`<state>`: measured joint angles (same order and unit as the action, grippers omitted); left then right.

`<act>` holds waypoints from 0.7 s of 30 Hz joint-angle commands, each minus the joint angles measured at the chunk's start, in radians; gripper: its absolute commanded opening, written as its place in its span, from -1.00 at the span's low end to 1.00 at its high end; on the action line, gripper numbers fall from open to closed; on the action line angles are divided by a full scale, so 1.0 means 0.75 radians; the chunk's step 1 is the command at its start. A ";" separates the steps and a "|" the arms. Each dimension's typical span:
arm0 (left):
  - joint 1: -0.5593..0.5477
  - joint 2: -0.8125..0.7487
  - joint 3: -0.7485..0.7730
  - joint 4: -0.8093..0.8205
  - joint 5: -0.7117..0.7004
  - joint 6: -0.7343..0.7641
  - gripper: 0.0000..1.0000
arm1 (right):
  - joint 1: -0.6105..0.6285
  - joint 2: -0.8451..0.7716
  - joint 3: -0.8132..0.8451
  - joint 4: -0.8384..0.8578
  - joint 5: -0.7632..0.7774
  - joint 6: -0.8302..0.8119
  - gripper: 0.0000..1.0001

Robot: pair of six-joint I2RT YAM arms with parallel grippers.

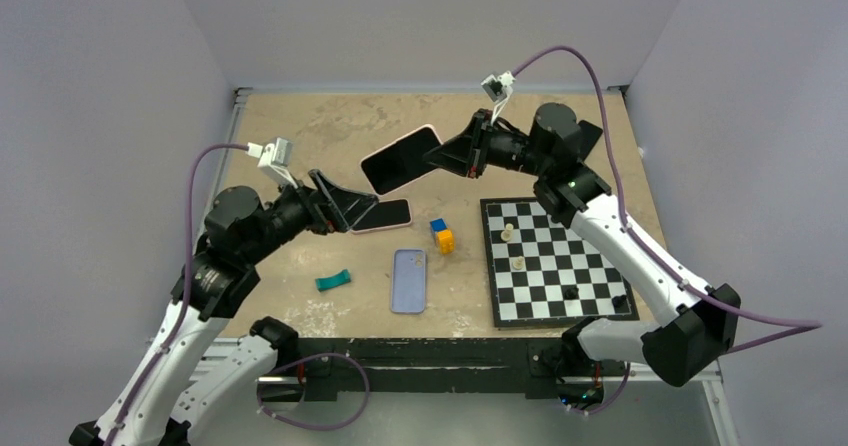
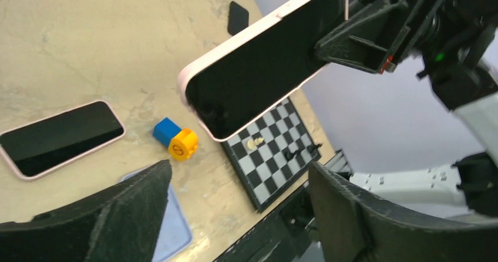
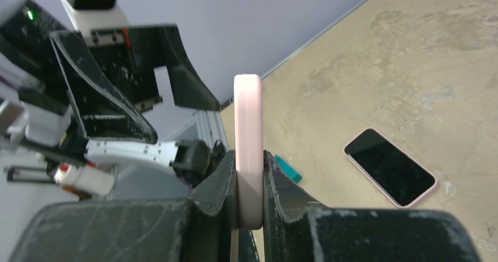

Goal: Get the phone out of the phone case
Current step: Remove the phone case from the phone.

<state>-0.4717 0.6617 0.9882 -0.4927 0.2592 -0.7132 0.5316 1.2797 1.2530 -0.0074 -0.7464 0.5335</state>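
Right fingers (image 1: 452,154) are clamped on one short end of the cased phone (image 1: 402,160), holding it up off the bench (image 1: 300,126), beyond the far left corner of the chessboard (image 1: 555,261). Its long axis runs away from the chessboard, free end dipping leftward, dark screen up. Left fingers (image 1: 350,204) gape wide, holding nothing.

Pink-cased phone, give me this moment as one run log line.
right claw: shut on pink-cased phone, held above table | left claw: open, empty | step: case not yet removed
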 commanded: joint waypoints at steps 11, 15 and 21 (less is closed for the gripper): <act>0.013 0.443 0.418 -0.416 0.647 0.520 0.76 | 0.142 0.016 0.174 -0.506 -0.397 -0.563 -1.00; 0.008 0.498 0.349 -0.263 0.800 0.435 0.25 | 0.201 0.065 0.221 -0.532 -0.394 -0.581 -1.00; 0.005 0.527 0.343 -0.293 0.900 0.485 -0.30 | 0.230 0.119 0.271 -0.524 -0.469 -0.584 -1.00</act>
<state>-0.4694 1.0565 1.2343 -0.7376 0.8387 -0.3824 0.6930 1.3685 1.3781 -0.4591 -0.9962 0.1066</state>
